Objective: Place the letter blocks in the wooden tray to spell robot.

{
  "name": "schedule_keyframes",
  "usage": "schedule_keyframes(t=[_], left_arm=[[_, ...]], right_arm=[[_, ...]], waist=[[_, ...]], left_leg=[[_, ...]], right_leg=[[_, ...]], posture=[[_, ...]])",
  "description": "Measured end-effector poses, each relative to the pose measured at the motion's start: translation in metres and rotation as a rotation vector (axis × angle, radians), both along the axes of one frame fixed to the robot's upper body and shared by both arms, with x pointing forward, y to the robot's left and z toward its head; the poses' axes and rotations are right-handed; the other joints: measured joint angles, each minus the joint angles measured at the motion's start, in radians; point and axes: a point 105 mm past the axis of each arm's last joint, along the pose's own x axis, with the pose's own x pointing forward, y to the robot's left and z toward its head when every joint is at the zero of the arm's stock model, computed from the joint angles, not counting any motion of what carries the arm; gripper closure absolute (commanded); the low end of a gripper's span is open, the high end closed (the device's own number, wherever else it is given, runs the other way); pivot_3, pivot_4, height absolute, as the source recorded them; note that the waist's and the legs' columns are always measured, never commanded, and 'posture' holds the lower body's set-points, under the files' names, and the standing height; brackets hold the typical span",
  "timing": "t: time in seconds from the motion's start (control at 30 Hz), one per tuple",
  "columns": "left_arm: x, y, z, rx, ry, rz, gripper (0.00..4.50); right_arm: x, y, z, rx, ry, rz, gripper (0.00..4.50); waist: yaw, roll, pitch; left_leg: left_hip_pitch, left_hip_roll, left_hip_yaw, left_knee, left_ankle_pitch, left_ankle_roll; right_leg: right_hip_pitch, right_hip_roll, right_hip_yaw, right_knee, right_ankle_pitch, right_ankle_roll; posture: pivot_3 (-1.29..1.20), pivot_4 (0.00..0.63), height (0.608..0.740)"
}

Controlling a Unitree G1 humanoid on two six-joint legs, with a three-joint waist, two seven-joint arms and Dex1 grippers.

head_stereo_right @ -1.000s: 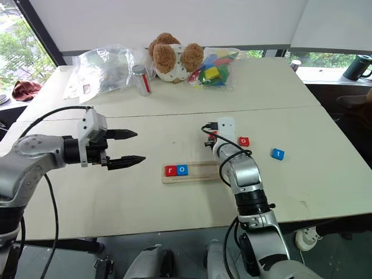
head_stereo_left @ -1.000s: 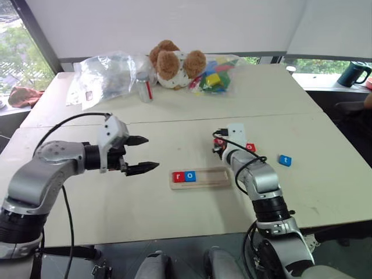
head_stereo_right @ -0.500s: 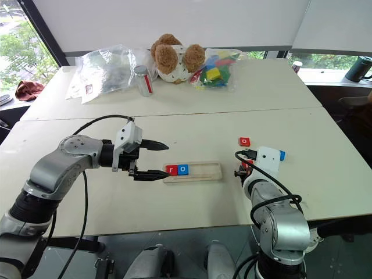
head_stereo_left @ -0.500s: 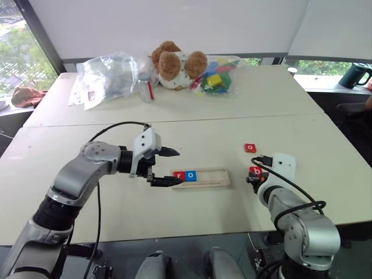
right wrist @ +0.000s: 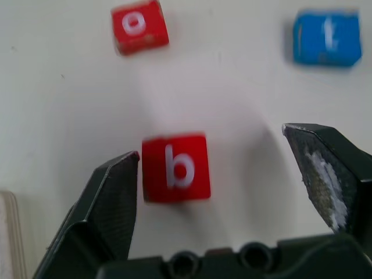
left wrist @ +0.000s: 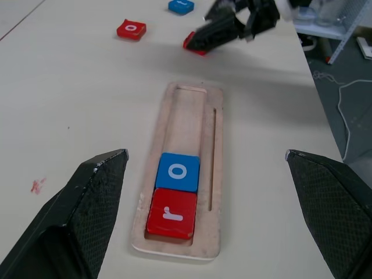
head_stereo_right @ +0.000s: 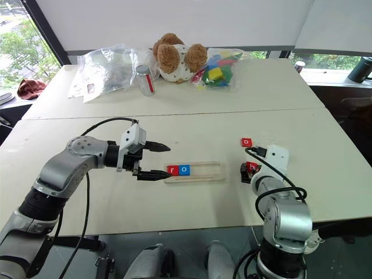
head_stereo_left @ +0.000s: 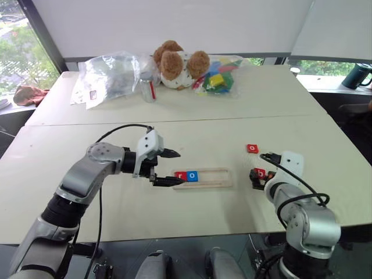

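Note:
The wooden tray [head_stereo_left: 212, 178] lies mid-table with a red "r" block [head_stereo_left: 180, 175] and a blue "o" block [head_stereo_left: 192, 175] at its left end. My left gripper [head_stereo_left: 177, 167] is open, its fingers straddling that end without touching the tiles. To the right of the tray, a red "b" block [right wrist: 176, 168] lies on the table between the open fingers of my right gripper [right wrist: 212, 151], close to one finger. A red "o" block [right wrist: 139, 26] and a blue "t" block [right wrist: 326, 38] lie just beyond it.
At the far side sit a teddy bear [head_stereo_left: 177, 61], a clear plastic bag [head_stereo_left: 110, 72], a small jar [head_stereo_left: 149, 88] and a bag of multicoloured toy blocks [head_stereo_left: 216, 78]. A dark mug [head_stereo_left: 356, 74] stands at the far right on a ledge.
My right gripper pulled back toward the near edge with the red "b" block and then opened. My left gripper swung right to the tray's left end. The camera view shifted slightly.

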Motion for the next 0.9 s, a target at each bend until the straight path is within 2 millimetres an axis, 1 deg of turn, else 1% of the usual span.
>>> schedule_keyframes(t=[0.07,0.1,0.13,0.2,0.23,0.3,0.37,0.47,0.57,0.67,0.77,0.9], left_arm=[[0.001,0.007,-0.001,0.027,0.0,0.003,0.0],[0.0,0.011,-0.001,0.04,0.002,0.001,0.0],[-0.002,0.014,-0.001,0.052,0.008,-0.013,0.0],[-0.006,0.017,0.0,0.07,0.019,-0.043,0.0],[-0.008,0.019,0.001,0.08,0.021,-0.055,0.0],[-0.014,0.022,0.005,0.095,0.026,-0.083,0.0],[-0.017,0.025,0.012,0.095,0.016,-0.097,0.0],[-0.02,0.026,0.021,0.117,-0.016,-0.105,0.0],[-0.022,0.024,0.028,0.118,-0.039,-0.103,0.0],[-0.021,0.026,0.032,0.111,-0.053,-0.069,0.0],[-0.022,0.028,0.031,0.11,-0.043,-0.047,0.0],[-0.023,0.033,0.025,0.112,-0.018,-0.012,0.0]], right_arm=[[0.005,0.0,0.03,-0.133,-0.093,0.201,0.07],[0.004,0.003,0.039,-0.151,-0.121,0.29,0.07],[0.0,0.01,0.044,-0.148,-0.13,0.436,0.07],[-0.009,0.017,0.036,-0.132,-0.072,0.684,0.07],[-0.013,0.014,0.031,-0.133,-0.035,0.759,0.07],[-0.015,-0.002,0.021,-0.161,0.068,0.907,0.07],[-0.009,-0.02,0.017,-0.194,0.114,0.972,0.07],[0.008,-0.033,0.019,-0.215,0.089,1.023,0.07],[0.019,-0.039,0.016,-0.222,0.086,1.074,0.07],[0.022,-0.04,0.004,-0.209,0.116,1.119,0.07],[0.021,-0.042,-0.01,-0.183,0.152,1.143,0.07],[0.02,-0.046,-0.017,-0.185,0.174,1.158,0.07]], waist=[[-0.001,0.0,0.0],[-0.001,-0.001,0.0],[-0.001,-0.001,0.0],[0.001,-0.001,0.001],[0.002,-0.002,0.001],[0.001,-0.002,0.002],[-0.001,-0.006,0.004],[-0.003,-0.006,0.005],[0.001,-0.006,0.005],[0.004,-0.006,0.005],[0.004,-0.006,0.005],[0.003,-0.006,0.005]], left_leg=[[0.0,0.0,0.0,0.0,-0.001,0.001],[0.001,0.001,-0.001,-0.001,-0.001,0.002],[0.001,0.002,-0.001,-0.001,-0.001,0.002],[0.0,0.002,-0.002,-0.001,-0.002,0.003],[0.0,0.002,-0.001,-0.001,-0.002,0.003],[0.001,0.001,0.001,0.001,-0.002,0.003],[0.004,0.001,0.001,0.002,-0.002,0.003],[0.005,0.002,0.001,0.002,-0.002,0.003],[0.004,0.003,0.0,0.001,-0.002,0.003],[0.001,0.003,0.0,0.001,-0.002,0.003],[0.0,0.002,0.001,0.001,-0.002,0.003],[0.001,0.002,0.001,0.002,-0.001,0.002]], right_leg=[[0.001,0.001,-0.001,-0.002,0.0,0.0],[0.002,0.002,-0.001,-0.002,0.0,0.001],[0.002,0.003,-0.001,-0.003,0.0,0.001],[0.003,0.003,-0.001,-0.003,-0.001,0.001],[0.003,0.003,-0.001,-0.004,-0.001,0.001],[0.004,0.002,-0.001,-0.004,0.0,0.001],[0.008,0.001,-0.001,-0.004,0.0,0.001],[0.008,-0.001,0.0,-0.003,0.0,0.001],[0.006,0.0,0.0,-0.003,-0.001,0.001],[0.003,0.0,0.0,-0.003,-0.001,0.001],[0.003,-0.002,0.0,-0.003,0.0,0.001],[0.004,-0.003,0.0,-0.003,0.0,0.001]], posture=[[0.0,0.15,0.74],[0.0,0.15,0.74],[0.0,0.15,0.74],[0.0,0.15,0.74],[0.0,0.15,0.74],[0.0,0.15,0.74],[0.0,0.15,0.74],[0.0,0.15,0.74],[0.0,0.15,0.74],[0.0,0.15,0.74],[0.0,0.15,0.74],[0.0,0.15,0.74]])
